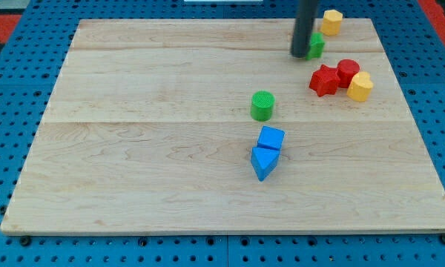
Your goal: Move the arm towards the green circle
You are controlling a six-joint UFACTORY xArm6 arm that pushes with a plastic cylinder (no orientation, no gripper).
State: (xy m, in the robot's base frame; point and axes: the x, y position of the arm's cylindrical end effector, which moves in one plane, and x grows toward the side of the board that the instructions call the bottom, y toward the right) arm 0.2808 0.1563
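The green circle is a short green cylinder standing near the middle of the wooden board. My tip is the lower end of the dark rod, at the view's top right. It is up and to the right of the green circle, well apart from it. The tip stands right against a small green block, which the rod partly hides.
A blue cube and a blue triangle sit just below the green circle. A red star-like block, a red block and a yellow block cluster at the right. Another yellow block lies at the top right.
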